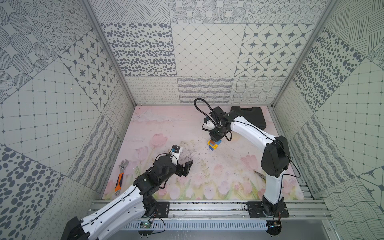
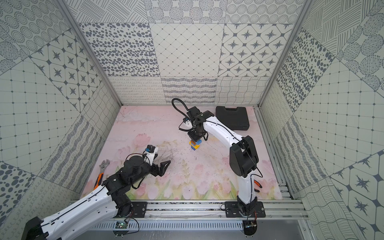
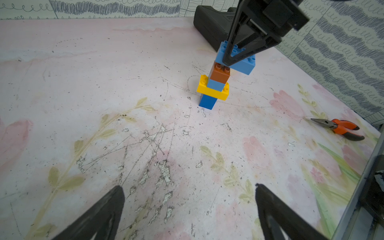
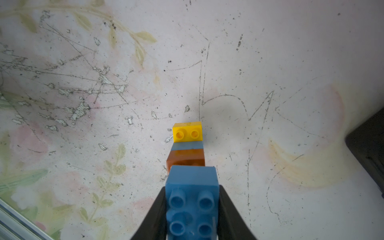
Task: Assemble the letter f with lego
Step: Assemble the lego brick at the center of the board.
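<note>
The lego column stands mid-mat. From the bottom it has a square blue brick, the long yellow brick jutting sideways, a square light-blue brick and the brown brick. My right gripper comes down from above and is shut on the long blue brick at the brown brick's top. Brown studs show beside it, and I cannot tell whether it is seated. My left gripper hangs open and empty, nearer the front and to the left.
A black case lies at the back right. Orange-handled pliers lie by the right arm's base. A wrench lies at the front left. Patterned walls close three sides.
</note>
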